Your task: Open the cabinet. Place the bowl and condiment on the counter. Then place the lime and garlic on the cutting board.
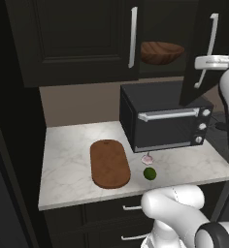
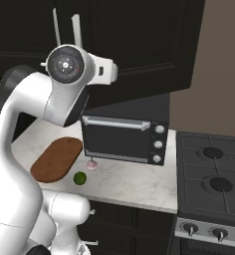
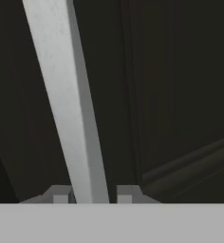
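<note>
The near-black cabinet (image 1: 77, 38) hangs above the counter (image 1: 68, 160). Its right door stands swung partly out. My gripper (image 1: 206, 63) is shut on that door's silver bar handle (image 1: 212, 34). In the hand view the handle (image 3: 66, 95) runs between my fingertips (image 3: 60, 195) of the gripper (image 3: 92, 195). Through the gap the brown wooden bowl (image 1: 160, 52) rests on a shelf. The condiment is hidden. The lime (image 1: 149, 173) (image 2: 79, 178) and garlic (image 1: 147, 158) (image 2: 91, 166) lie on the counter right of the cutting board (image 1: 109, 163) (image 2: 56, 159).
A black toaster oven (image 1: 165, 121) (image 2: 124, 139) sits on the counter under the cabinet, just behind the garlic. A gas stove (image 2: 214, 174) adjoins the counter on the right. The left door's handle (image 1: 133, 36) hangs beside the gap. Drawers with short handles (image 1: 131, 208) lie below the counter.
</note>
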Controlling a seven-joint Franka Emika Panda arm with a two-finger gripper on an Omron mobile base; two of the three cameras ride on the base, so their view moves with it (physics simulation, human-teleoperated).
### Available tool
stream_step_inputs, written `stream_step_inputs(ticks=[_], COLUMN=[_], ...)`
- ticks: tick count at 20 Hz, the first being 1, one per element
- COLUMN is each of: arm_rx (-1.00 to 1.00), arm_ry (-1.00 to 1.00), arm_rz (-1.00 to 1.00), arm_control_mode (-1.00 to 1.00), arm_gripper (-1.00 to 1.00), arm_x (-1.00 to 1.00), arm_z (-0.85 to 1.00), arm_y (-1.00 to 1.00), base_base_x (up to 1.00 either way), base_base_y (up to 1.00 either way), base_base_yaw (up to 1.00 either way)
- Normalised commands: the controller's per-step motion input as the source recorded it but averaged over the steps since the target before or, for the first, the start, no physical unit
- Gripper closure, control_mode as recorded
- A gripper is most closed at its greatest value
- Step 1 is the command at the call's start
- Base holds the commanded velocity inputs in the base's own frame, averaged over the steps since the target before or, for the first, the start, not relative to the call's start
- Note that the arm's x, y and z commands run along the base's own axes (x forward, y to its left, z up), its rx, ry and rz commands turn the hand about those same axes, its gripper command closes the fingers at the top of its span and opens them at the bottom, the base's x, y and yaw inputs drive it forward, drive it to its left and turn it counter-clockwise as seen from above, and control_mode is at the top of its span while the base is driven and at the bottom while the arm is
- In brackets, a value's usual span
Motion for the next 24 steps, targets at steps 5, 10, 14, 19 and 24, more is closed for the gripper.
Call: stream_step_inputs(ticks=[5, 10, 14, 19, 24], arm_rx=[0.02, 0.0, 0.0, -0.03, -0.1], arm_ry=[0.0, -0.04, -0.08, -0.06, -0.08], arm_rz=[0.0, 0.02, 0.01, 0.0, 0.0], arm_control_mode=[-1.0, -1.0, -1.0, -1.0, -1.0], arm_gripper=[-1.0, -1.0, -1.0, -1.0, -1.0], arm_x=[-0.11, -0.23, -0.37, -0.5, -0.59], arm_z=[-0.1, 0.0, 0.0, 0.0, 0.08], arm_y=[-0.2, -0.05, 0.04, 0.26, 0.5], base_base_x=[0.0, 0.0, 0.0, 0.0, 0.0], base_base_y=[0.0, 0.0, 0.0, 0.0, 0.0], base_base_yaw=[0.0, 0.0, 0.0, 0.0, 0.0])
